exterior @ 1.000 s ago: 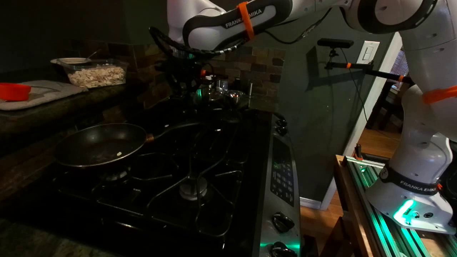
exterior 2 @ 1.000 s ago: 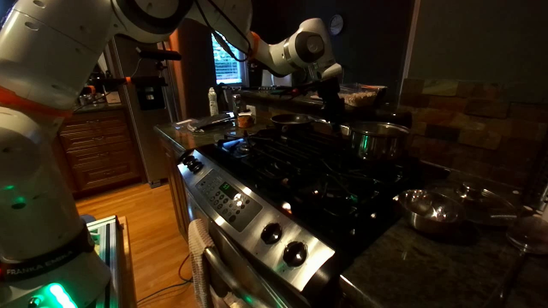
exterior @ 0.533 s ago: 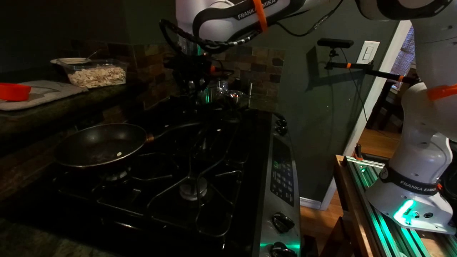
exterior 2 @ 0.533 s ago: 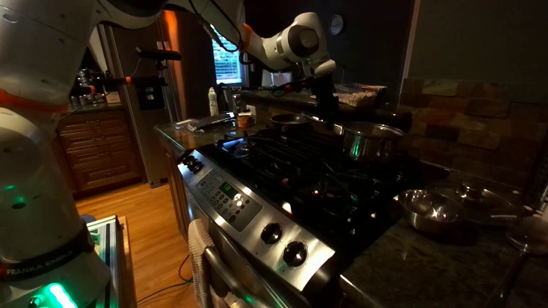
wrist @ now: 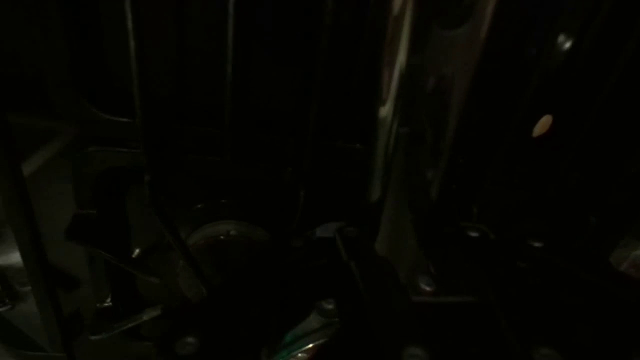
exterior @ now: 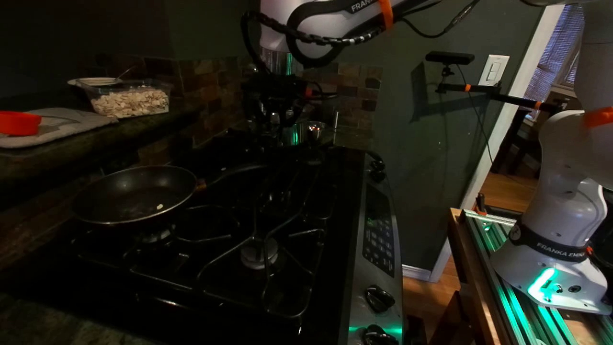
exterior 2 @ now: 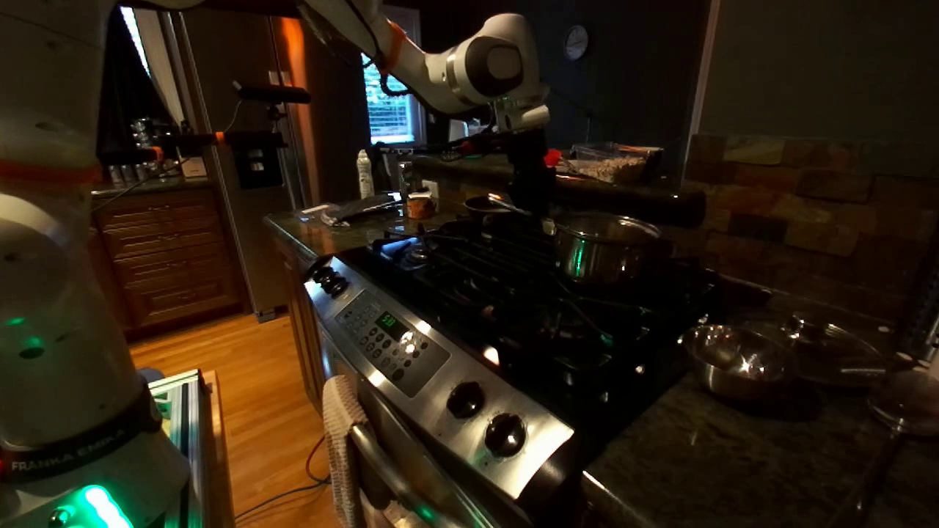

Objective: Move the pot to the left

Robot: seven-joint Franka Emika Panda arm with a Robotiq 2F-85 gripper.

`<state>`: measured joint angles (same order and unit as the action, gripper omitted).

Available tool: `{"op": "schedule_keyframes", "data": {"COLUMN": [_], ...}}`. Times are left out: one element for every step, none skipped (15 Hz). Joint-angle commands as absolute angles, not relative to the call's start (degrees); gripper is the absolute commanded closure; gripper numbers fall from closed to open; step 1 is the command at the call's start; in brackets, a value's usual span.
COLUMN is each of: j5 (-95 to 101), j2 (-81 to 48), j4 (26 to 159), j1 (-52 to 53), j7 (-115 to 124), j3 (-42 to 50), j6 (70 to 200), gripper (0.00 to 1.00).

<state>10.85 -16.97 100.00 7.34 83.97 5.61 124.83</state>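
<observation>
The pot (exterior 2: pixel 605 253) is a shiny steel saucepan standing upright over the black stove grates (exterior 2: pixel 513 293) in an exterior view; whether its base touches the grates is too dark to tell. It also shows, partly hidden, in an exterior view (exterior: pixel 294 135). Its long metal handle (exterior 2: pixel 505 204) points away from the backsplash side. My gripper (exterior 2: pixel 532 209) is dark and points down at the handle. In the wrist view the handle (wrist: pixel 425 100) runs between the fingers (wrist: pixel 395 240), which appear closed on it. The fingertips are very dark.
A black frying pan (exterior: pixel 136 194) sits on the stove, its handle pointing towards my gripper. A small metal bowl (exterior 2: pixel 741 359) and a glass lid (exterior 2: pixel 821 341) are on the counter beside the stove. A raised ledge with a container of pale pieces (exterior: pixel 130 100) runs behind the stove.
My gripper and the pot have moved together, leftward in one view and rightward and slightly nearer in another. The frying pan and bowl have stayed in place.
</observation>
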Motion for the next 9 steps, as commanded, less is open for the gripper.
{"op": "schedule_keyframes", "data": {"j5": [7.52, 6.37, 5.48, 3.14, 6.66, 5.6, 5.17, 5.02, 4.96], "j2": [-10.73, -9.77, -8.88, -7.91, -11.67, -10.83, -10.17, -9.75, -9.49], "j4": [108.98, 110.44, 111.91, 113.25, 107.98, 109.29, 110.17, 110.66, 110.98], "j1": [6.22, 6.02, 5.81, 5.36, 5.81, 5.61, 5.47, 5.4, 5.37], "j7": [83.8, 83.45, 83.03, 81.83, 83.55, 83.11, 82.95, 82.92, 82.9], "j3": [3.87, 3.5, 3.16, 2.56, 3.29, 2.97, 2.75, 2.65, 2.59], "j6": [127.48, 127.89, 128.55, 129.44, 127.07, 127.69, 128.0, 128.07, 128.13], "gripper": [0.92, 0.92, 0.92, 0.92, 0.68, 0.68, 0.68, 0.68, 0.68]}}
